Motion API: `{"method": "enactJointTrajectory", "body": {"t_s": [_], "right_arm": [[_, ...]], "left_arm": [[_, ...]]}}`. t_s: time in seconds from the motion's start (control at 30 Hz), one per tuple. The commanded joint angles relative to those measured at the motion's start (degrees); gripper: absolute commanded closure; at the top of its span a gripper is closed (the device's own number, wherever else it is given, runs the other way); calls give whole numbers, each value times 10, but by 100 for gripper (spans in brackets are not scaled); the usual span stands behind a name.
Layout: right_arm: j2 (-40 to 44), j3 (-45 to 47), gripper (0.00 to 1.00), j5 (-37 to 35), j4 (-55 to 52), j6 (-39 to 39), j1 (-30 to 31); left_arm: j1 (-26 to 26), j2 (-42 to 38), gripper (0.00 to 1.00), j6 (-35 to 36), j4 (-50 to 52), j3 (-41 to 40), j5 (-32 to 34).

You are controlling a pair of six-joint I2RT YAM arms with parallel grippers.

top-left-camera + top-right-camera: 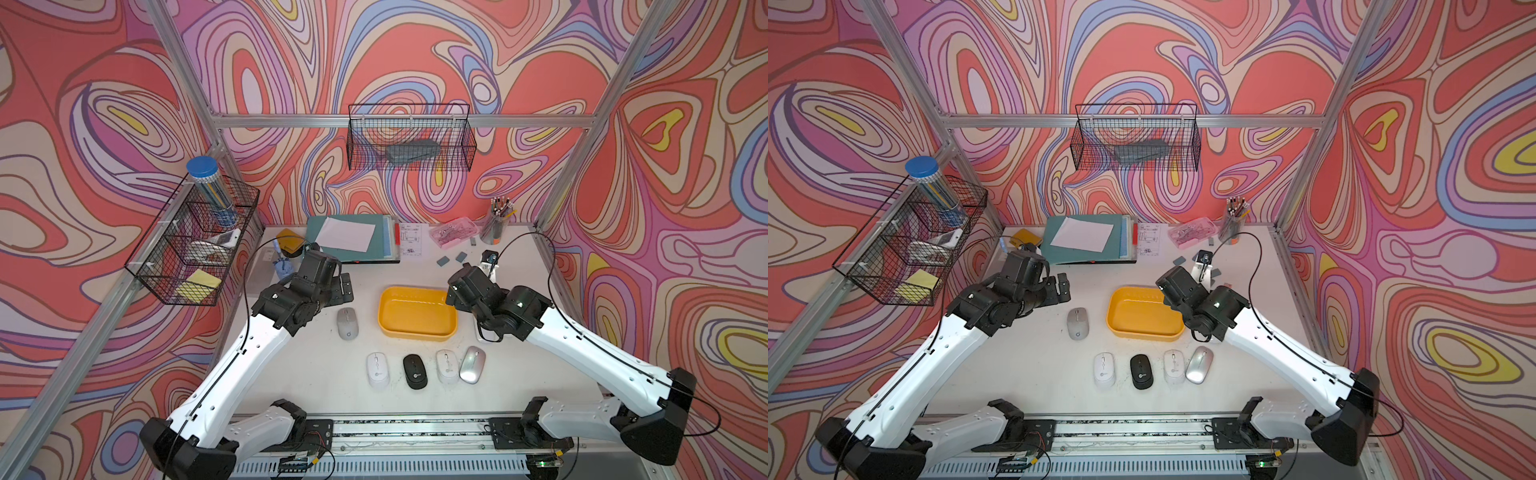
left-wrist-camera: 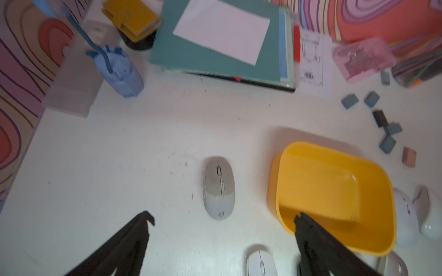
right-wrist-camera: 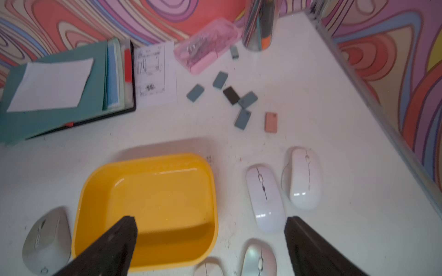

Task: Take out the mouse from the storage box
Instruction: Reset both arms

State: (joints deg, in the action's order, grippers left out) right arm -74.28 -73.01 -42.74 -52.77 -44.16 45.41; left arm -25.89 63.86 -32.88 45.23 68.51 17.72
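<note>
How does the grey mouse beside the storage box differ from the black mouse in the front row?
The grey mouse is two-tone grey; the black mouse is all black with a pale logo. The grey mouse lies alone next to the storage box; the black mouse sits in a row between two white mice. Both lie flat on the table, outside the box, wheels toward the back wall.
</note>
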Motion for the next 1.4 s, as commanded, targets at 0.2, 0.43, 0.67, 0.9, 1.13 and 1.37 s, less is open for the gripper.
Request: {"method": "enactJointTrajectory", "body": {"t_s": [0.2, 0.43, 0.67, 0.9, 1.13, 1.37], "right_arm": [[-164, -3, 2, -260, 95, 170, -125], [-91, 285, 2, -69, 624, 387, -254], [-149, 428, 2, -2, 929, 431, -292], [-226, 487, 2, 60, 1185, 514, -305], [-209, 512, 2, 148, 1182, 479, -346], [-202, 506, 2, 214, 1149, 454, -379]], "left_arm": [[16, -20, 1, 261, -497, -261, 110], [129, 25, 1, 271, -660, -361, -8], [195, 91, 1, 285, -704, -396, -67], [204, 126, 1, 341, -806, -439, -71], [227, 222, 1, 334, -897, -444, -109], [236, 247, 1, 325, -971, -472, -103]]}}
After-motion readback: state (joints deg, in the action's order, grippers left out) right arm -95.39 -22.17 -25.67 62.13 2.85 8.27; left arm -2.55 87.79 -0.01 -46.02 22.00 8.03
